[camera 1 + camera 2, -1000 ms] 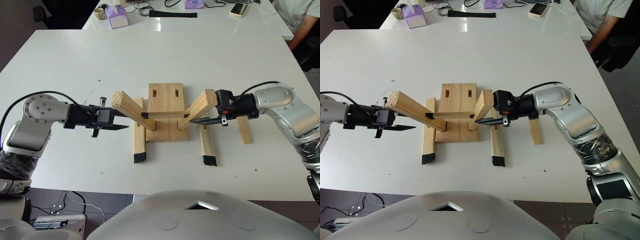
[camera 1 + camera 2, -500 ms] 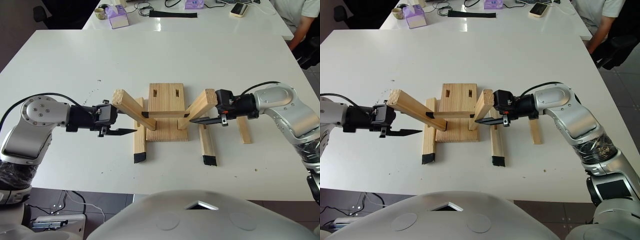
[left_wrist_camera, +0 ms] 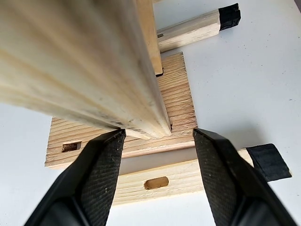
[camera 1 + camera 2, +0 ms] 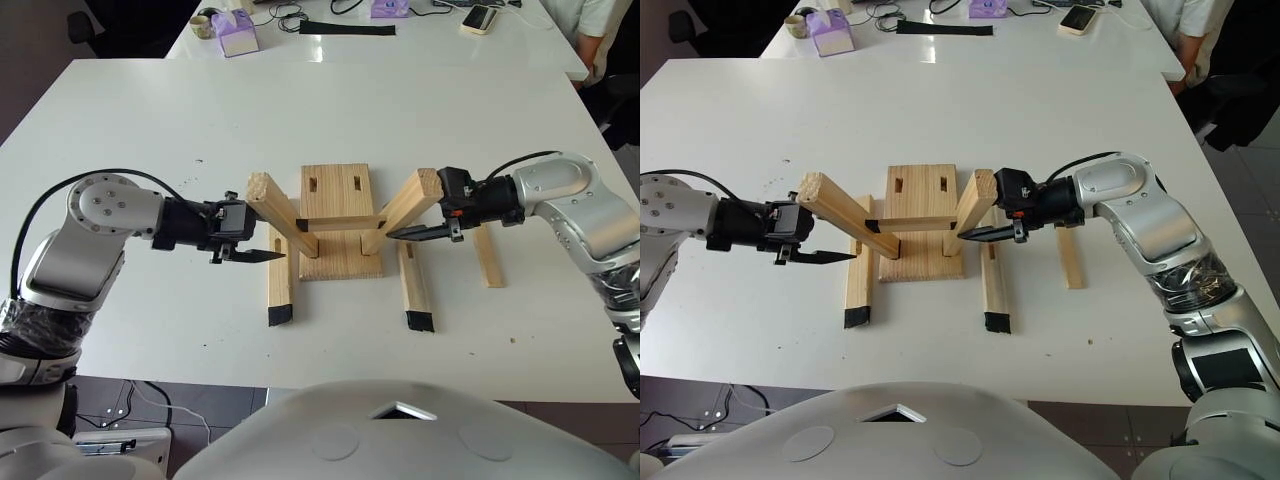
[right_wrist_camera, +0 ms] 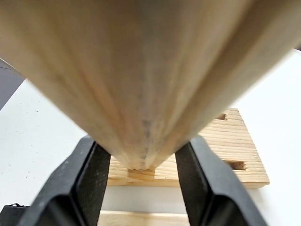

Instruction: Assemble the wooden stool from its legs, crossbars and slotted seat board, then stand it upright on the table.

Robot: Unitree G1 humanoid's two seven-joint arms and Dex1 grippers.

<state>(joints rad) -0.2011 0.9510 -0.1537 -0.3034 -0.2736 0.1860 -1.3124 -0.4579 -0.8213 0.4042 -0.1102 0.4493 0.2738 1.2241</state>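
Toward the near edge of the white table, two loose legs lie flat and roughly parallel, black-capped ends pointing at that edge: one left of centre, one right of centre. A shorter loose wooden bar lies flat further toward the right edge.

Just beyond these, the left gripper comes in from the left edge, level with the table. Its fingers are spread wide, straddling the left raised leg. One fingertip is just at the leg's edge and the other stands clear of it, so this gripper is not clamped.

From the right edge the right gripper meets the right raised leg. Its fingers press against both sides of the wood, closed on that leg near its upper end.

The two raised legs slant outward and upward, forming a V. A crossbar joins them low down, and their lower ends come down on the near half of the seat board. The board lies flat at the middle of the table, its two slots showing near its far edge.

Past the far edge, a second table carries a tissue box, a cup and a black strip.
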